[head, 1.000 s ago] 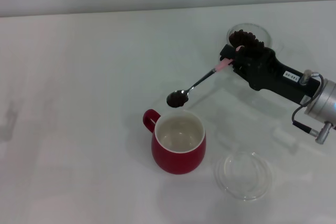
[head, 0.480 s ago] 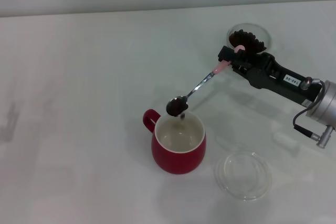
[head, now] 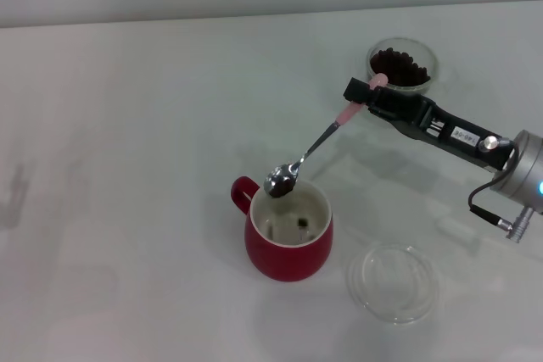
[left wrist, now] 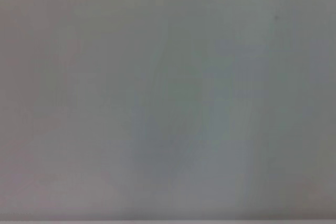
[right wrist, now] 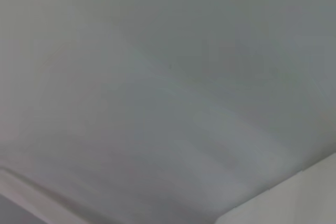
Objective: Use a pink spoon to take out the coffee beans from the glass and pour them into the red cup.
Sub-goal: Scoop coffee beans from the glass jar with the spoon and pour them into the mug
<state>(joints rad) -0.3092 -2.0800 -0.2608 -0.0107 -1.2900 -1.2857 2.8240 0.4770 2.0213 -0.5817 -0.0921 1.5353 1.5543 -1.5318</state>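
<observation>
Centre frame: red cup [head: 288,243] holding a few coffee beans [head: 302,224]; glass [head: 402,65] (upper right) heaped with beans. Right gripper [head: 366,95] clamps the pink spoon [head: 307,152], bowl tipped above the cup's rim.

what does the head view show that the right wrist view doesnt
Only the head view shows the work: the right hand holding the pink spoon, its bowl tipped over the red cup, a few coffee beans inside, the glass of beans behind, and a clear dish. The right wrist view: nothing distinct, a blank pale surface. Both share that pale surface.
</observation>
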